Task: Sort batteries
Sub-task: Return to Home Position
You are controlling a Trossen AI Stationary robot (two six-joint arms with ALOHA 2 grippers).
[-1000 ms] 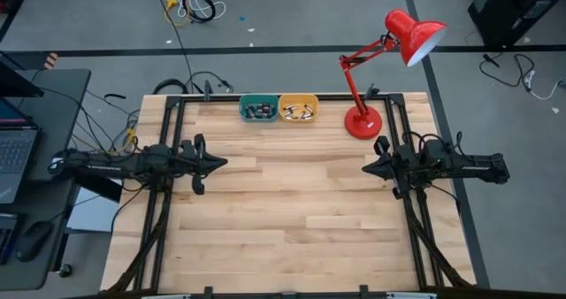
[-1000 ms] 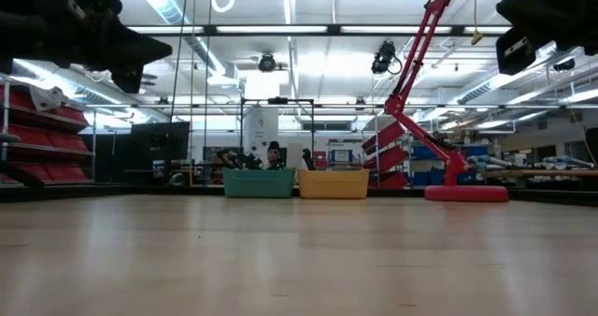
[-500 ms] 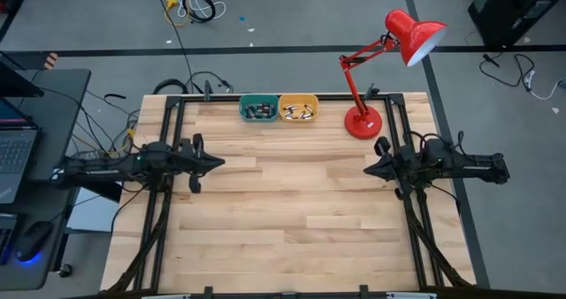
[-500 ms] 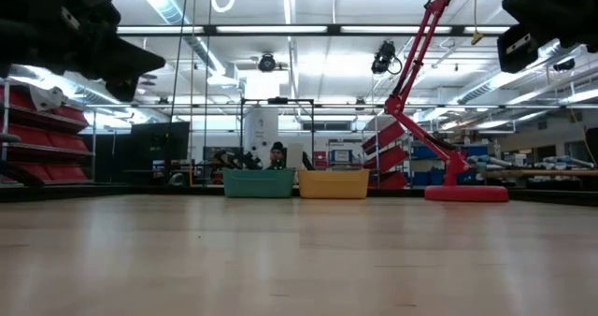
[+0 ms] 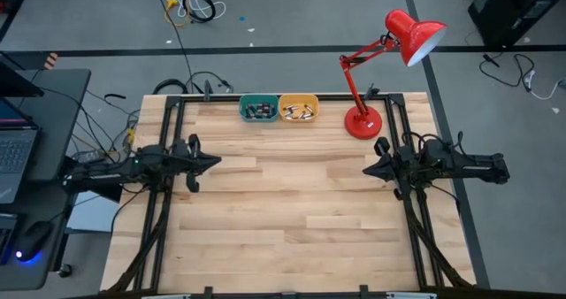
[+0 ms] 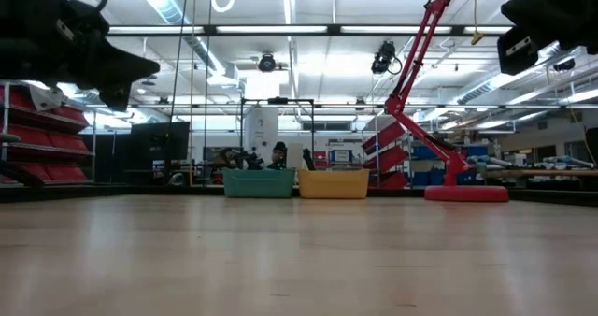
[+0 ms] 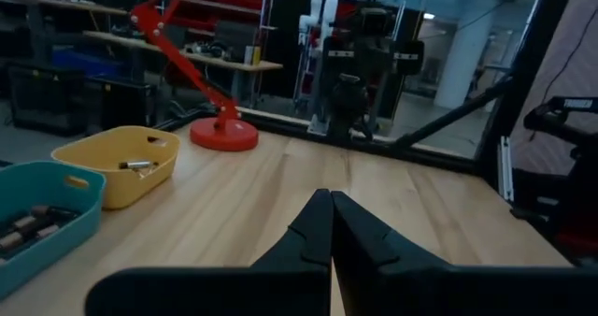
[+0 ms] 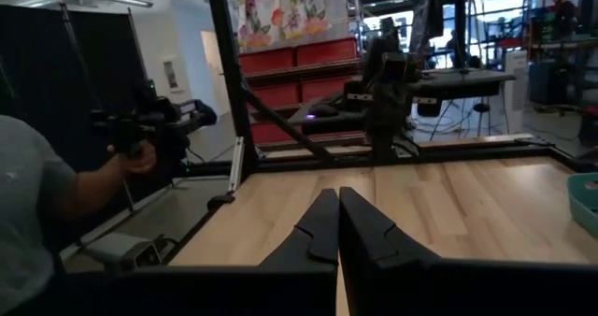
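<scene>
Two dark arms reaching inward from opposite sides, held high and level, left gripper [image 5: 213, 162] and right gripper [image 5: 366, 169] facing each other, well apart, fingers pressed together.

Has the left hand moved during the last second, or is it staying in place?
Yes. In the high view the left hand, fingers shut, has drawn back a little toward its own arm's base, ending farther from the teal bin.
</scene>
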